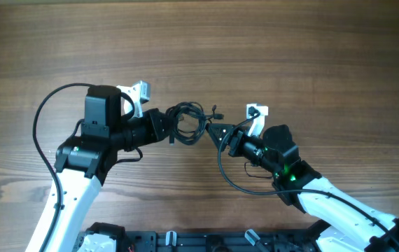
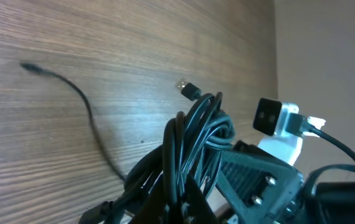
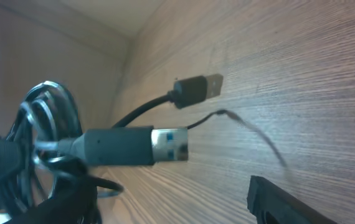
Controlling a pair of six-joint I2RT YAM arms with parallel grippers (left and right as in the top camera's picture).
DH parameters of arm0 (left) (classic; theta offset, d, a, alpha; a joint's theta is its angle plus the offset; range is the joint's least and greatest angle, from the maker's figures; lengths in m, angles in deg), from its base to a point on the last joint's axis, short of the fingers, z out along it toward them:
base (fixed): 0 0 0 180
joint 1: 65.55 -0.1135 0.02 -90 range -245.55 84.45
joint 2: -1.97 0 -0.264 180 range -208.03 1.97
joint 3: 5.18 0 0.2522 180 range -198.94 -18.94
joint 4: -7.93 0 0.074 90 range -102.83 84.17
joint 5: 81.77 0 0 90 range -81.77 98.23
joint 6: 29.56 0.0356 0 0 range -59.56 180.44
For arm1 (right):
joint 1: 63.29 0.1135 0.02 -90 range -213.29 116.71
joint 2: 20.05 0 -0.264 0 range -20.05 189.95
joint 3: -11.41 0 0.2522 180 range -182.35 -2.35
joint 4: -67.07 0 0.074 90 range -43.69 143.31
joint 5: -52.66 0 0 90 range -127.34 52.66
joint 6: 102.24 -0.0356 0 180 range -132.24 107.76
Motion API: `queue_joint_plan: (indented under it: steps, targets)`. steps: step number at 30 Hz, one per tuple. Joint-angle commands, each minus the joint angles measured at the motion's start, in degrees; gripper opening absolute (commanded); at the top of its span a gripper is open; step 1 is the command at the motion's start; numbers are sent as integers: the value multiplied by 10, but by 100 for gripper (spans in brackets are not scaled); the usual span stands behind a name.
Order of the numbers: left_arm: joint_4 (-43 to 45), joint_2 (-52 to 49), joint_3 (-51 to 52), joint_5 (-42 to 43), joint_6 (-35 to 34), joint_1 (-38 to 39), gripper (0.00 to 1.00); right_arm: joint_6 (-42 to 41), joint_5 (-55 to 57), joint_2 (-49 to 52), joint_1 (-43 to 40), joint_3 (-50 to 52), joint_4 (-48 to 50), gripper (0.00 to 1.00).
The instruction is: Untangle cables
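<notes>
The cables (image 1: 187, 119) are one knotted coil at the middle of the overhead frame, over the bench (image 1: 311, 49), with several ends sticking out. The left hand (image 1: 170, 133) looks clamped on the coil. The right hand (image 1: 217, 133) is mostly open, and a plug (image 3: 165, 144) sits just before it. I judge nearly all the untangling is left.
</notes>
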Motion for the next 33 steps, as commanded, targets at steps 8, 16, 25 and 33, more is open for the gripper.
queue_joint_plan:
  steps: [8,16,25,33]
  targets:
    - [2,-1,-6,-92,79,-3,4,135,55,-28,1,-3,-115,100]
    - [-41,-1,-6,-59,383,19,4,301,-229,-198,-42,-3,-153,100]
    - [-47,-1,-6,34,449,97,4,330,-297,-98,-42,-3,-102,93]
    - [-59,-1,-6,-22,426,116,4,314,-315,-71,-42,-3,-59,20]
